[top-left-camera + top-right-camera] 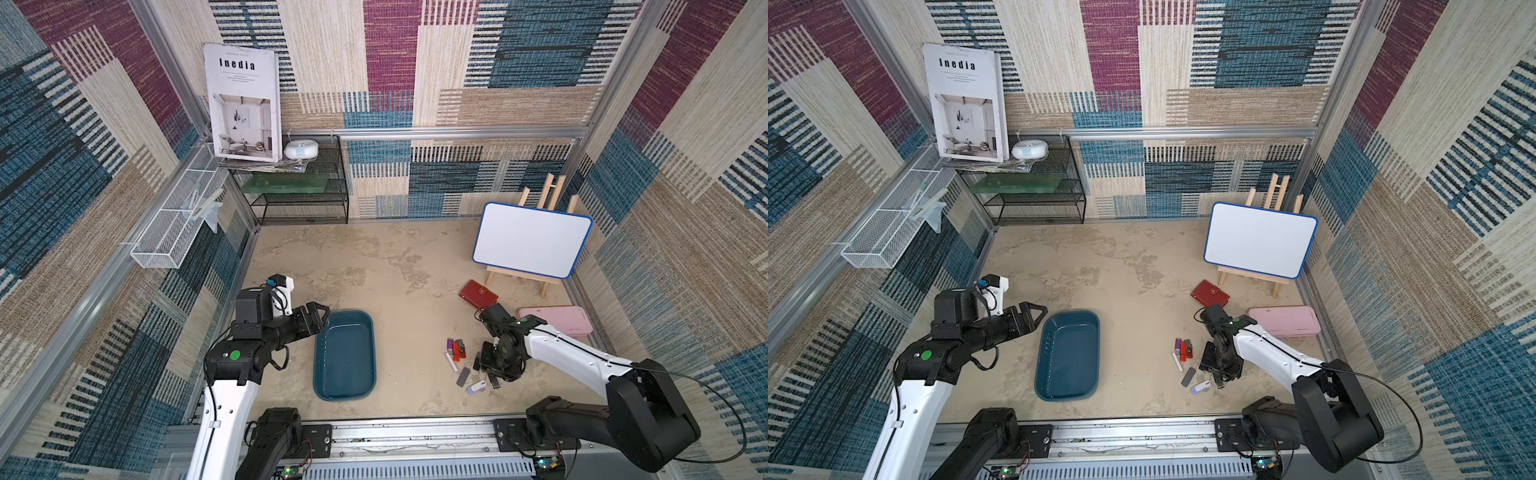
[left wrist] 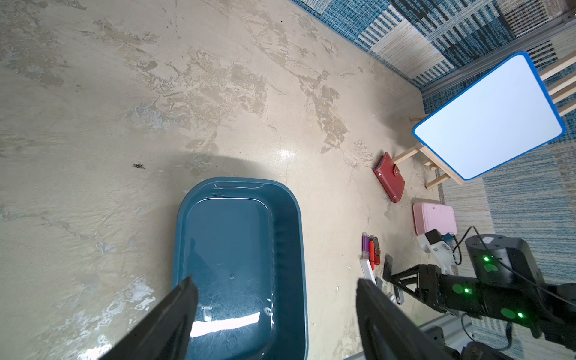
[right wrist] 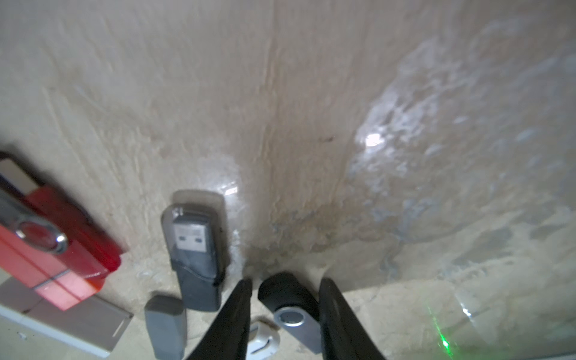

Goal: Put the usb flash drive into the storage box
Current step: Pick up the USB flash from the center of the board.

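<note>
On my feed the right end effector (image 3: 286, 280) is slightly open, straddling the black swivel usb flash drive (image 3: 291, 300) with a silver clip that lies on the mottled beige bench (image 1: 374, 270), not pinching it. My left end effector (image 1: 323, 318) hangs wide open and empty at a corner of the shallow dark teal plastic storage box (image 1: 345, 361), well apart from that drive.

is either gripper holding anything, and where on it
Nothing held: right gripper straddles the black flash drive across its body, gap showing; left gripper open, empty.
</note>
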Available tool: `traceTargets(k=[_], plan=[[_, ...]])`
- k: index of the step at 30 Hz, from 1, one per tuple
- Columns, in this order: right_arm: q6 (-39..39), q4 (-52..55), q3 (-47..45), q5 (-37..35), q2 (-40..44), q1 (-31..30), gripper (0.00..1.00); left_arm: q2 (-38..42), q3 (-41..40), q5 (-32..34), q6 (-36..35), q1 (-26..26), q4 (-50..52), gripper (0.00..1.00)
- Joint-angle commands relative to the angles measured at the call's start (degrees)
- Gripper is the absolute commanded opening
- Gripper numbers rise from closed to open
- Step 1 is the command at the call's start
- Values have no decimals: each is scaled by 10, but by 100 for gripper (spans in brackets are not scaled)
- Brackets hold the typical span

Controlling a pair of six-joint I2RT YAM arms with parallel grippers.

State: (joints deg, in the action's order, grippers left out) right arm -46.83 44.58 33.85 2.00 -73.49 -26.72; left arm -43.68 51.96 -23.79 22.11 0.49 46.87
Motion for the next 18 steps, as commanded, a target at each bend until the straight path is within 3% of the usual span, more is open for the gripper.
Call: traceTargets(k=[1, 8, 18], plan=[[-7, 7, 1, 31, -17, -14, 42, -1, -1, -5, -4, 0, -1, 84], [0, 28, 20, 24, -29, -24, 47, -2, -1, -6, -4, -1, -2, 84], [2, 44, 32, 28, -50, -39, 40, -3, -1, -7, -4, -1, -1, 84]])
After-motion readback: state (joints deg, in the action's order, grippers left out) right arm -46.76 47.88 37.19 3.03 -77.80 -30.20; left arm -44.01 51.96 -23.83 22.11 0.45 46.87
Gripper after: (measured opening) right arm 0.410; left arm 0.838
